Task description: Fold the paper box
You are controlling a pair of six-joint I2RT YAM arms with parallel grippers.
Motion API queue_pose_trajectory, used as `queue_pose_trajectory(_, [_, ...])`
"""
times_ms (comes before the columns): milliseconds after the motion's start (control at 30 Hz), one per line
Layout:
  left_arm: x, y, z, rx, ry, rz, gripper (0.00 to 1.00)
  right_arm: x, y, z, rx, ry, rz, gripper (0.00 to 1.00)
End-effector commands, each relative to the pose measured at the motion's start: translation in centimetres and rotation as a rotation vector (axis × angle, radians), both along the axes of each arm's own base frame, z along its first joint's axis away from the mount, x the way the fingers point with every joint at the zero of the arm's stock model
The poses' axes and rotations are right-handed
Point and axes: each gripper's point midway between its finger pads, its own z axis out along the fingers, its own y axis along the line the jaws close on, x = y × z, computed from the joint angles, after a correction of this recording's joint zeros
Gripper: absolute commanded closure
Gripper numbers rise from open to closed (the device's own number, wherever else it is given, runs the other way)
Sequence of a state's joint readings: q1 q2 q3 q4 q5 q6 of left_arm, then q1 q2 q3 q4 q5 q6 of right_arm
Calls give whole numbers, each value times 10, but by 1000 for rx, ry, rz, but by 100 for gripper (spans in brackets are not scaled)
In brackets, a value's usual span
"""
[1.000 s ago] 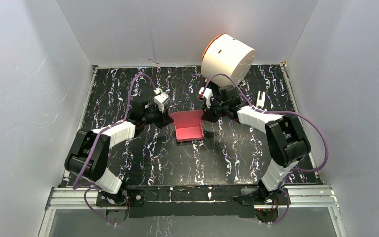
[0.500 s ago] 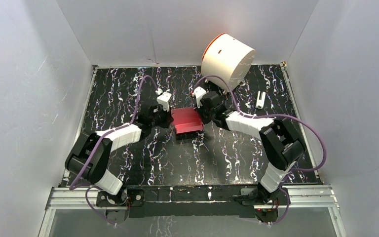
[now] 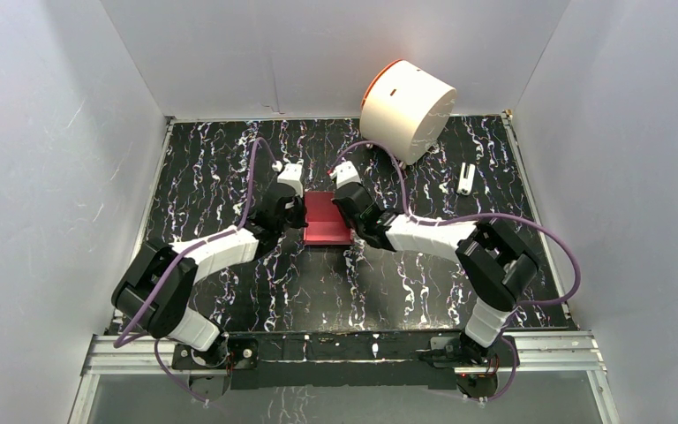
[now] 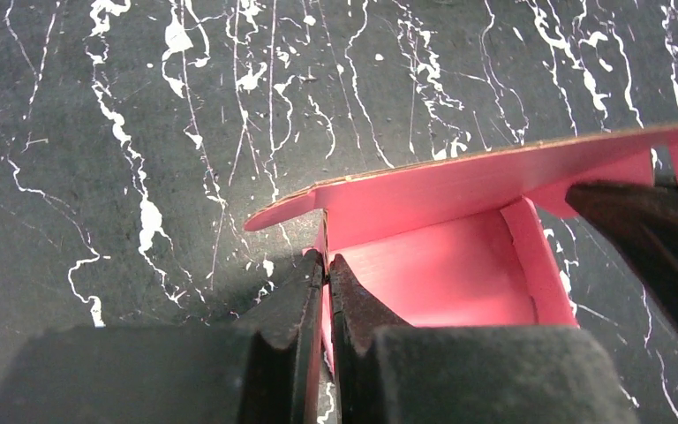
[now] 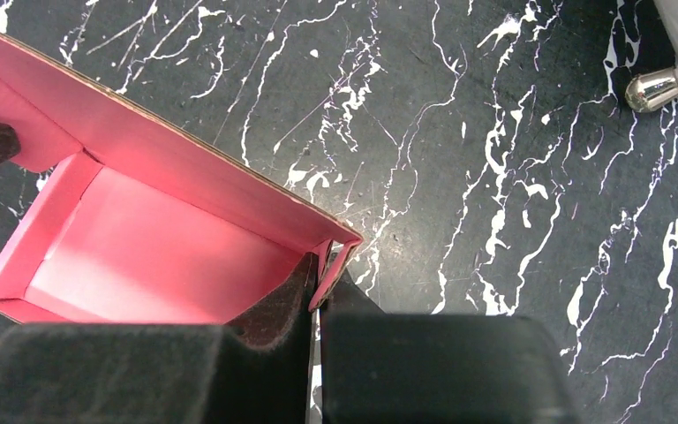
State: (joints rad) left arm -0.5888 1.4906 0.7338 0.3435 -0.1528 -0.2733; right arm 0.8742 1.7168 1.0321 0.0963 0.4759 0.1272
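Note:
The pink-red paper box (image 3: 327,217) sits at the middle of the black marbled table, its walls raised and its lid flap standing open behind the cavity. My left gripper (image 3: 298,215) is shut on the lid's left side flap, one finger inside and one outside. My right gripper (image 3: 353,215) is shut on the lid's right side flap in the same way. The left wrist view shows the pink floor (image 4: 441,283) in front of the lid flap (image 4: 459,181). The right wrist view shows the cavity (image 5: 159,256) from the other side.
A large white cylinder with an orange rim (image 3: 406,106) lies on its side at the back right; its metal foot (image 5: 653,88) shows in the right wrist view. A small white object (image 3: 465,177) lies at the right. White walls enclose the table.
Both grippers moved inward and back, closing on the lid's side flaps. The box shifted slightly toward the back and its lid flap stayed open behind the cavity.

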Motion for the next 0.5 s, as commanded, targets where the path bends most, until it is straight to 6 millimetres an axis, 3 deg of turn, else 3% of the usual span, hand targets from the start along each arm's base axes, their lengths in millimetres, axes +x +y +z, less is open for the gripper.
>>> queue_pose_trajectory(0, [1, -45, 62, -231, -113, -33, 97, -11, 48, 24, 176, -52, 14, 100])
queue_pose_trajectory(200, [-2, -40, 60, -297, -121, 54, 96, -17, 59, 22, 236, -60, -49, 100])
queue_pose_trajectory(467, [-9, -37, 56, -353, -119, 80, 96, -15, 58, 17, 330, -5, -183, 100])
